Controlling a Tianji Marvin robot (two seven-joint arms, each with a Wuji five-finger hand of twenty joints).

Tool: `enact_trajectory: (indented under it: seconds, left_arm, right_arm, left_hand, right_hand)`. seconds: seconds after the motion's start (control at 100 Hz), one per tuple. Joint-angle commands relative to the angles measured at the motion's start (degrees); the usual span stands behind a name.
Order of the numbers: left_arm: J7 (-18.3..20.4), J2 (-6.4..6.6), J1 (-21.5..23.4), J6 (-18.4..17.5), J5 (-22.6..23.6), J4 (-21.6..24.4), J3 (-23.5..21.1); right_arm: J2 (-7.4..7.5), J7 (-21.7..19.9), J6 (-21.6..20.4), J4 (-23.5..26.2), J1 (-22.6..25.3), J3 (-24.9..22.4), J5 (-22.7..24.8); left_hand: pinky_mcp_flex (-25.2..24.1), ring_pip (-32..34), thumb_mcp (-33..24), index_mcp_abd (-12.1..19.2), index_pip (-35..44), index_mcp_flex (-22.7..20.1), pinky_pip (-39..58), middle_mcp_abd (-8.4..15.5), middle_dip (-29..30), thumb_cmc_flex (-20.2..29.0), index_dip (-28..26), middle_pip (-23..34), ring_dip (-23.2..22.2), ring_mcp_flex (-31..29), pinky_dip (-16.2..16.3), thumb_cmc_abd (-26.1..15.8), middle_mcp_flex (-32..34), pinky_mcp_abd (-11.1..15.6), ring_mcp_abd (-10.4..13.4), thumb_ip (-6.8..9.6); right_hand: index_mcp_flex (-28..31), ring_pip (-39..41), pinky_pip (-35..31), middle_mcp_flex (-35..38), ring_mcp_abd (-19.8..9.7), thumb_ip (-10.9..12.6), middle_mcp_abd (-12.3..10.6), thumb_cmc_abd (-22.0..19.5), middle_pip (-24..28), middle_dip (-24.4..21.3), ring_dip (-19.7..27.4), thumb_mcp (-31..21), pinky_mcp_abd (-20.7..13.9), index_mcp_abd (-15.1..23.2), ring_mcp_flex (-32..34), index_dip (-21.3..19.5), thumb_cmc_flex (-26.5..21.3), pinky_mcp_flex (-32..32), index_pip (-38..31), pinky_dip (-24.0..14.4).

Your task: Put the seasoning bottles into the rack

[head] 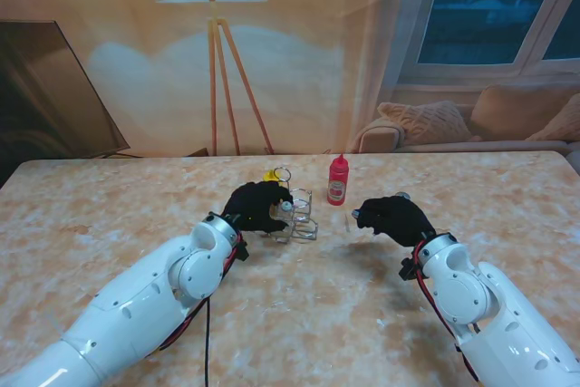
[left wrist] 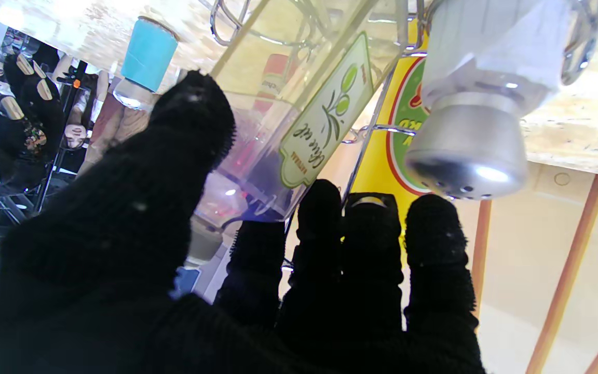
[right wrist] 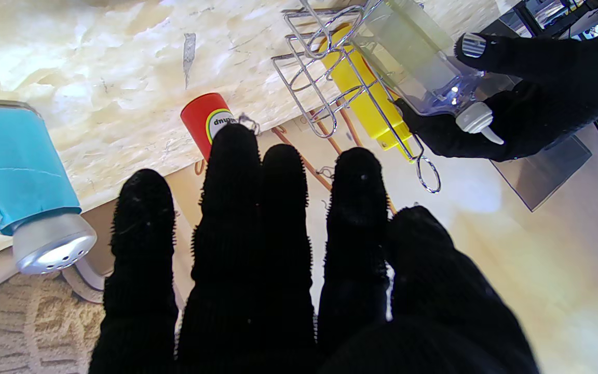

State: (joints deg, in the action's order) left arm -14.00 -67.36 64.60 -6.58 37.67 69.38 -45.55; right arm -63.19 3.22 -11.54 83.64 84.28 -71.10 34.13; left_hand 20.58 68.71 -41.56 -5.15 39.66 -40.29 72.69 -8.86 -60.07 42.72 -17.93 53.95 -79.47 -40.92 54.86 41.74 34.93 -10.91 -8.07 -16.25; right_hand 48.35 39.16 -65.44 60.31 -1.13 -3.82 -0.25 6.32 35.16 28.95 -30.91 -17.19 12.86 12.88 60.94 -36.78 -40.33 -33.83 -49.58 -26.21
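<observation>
Currently, left hand [head: 258, 205]: closed around a clear olive-oil bottle [left wrist: 288, 114], thumb on one side and the other fingers [left wrist: 371, 234] on the other, the bottle tilted at the wire rack [head: 299, 215].
Olive-oil bottle: its base is seen among the rack's wires while its white spout end [right wrist: 478, 122] is kept in the hand; whether it is fully seated cannot be told.
Rack: set mid-counter [head: 109, 215]; a yellow bottle [right wrist: 366, 98] is held in it, and a silver-capped shaker [left wrist: 480, 104] is seen at it.
Right hand [head: 394, 217]: empty, fingers spread apart, held over the counter right of the rack.
Red bottle [head: 337, 180]: upright, farther off, between the hands.
Blue shaker [right wrist: 18, 176]: upright, beside the right hand, apart from the rack.
</observation>
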Motion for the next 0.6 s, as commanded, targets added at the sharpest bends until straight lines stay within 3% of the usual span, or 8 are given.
enact_trajectory:
  seconds: [0.0,0.59]
  left_arm:
    - [0.6,-0.06,0.2,0.5,0.1,0.6,-0.4]
    - [0.9,0.6,1.3,2.4,1.9,1.5,-1.8]
  right_arm:
    - [-0.25,-0.8,0.0,0.1,0.4,0.1,0.0]
    - [-0.23,-0.9,-0.1,-0.1,0.2,0.3,0.0]
  left_hand:
    - [-0.6,1.5,-2.1,3.9,5.0,-4.1,0.8,1.6,-1.1,1.6,-0.5,2.1,-1.2,-0.1,1.4,-3.4,0.8,0.6,1.1,0.4]
    - [-5.0,-3.0,-4.1,2.4,0.3,-3.5,-2.8,-1.0,-0.1,-3.0,-3.5,-2.4,-1.1,4.4,1.0,-5.7,-3.1,-1.4,-1.7,2.0]
  right_hand:
    - [0.2,1.0,-1.2,1.8,-0.9,-0.9,-0.7,1.0,1.0,2.1,-1.6,-1.0,0.3,1.0,1.4,0.5,0.5,0.1,-0.8,-0.1]
    - [0.1,1.0,-1.2,1.8,-0.9,-1.0,-0.7,1.1,1.0,2.1,-1.6,-1.1,0.3,1.1,1.4,0.6,0.5,0.1,-0.8,-0.2]
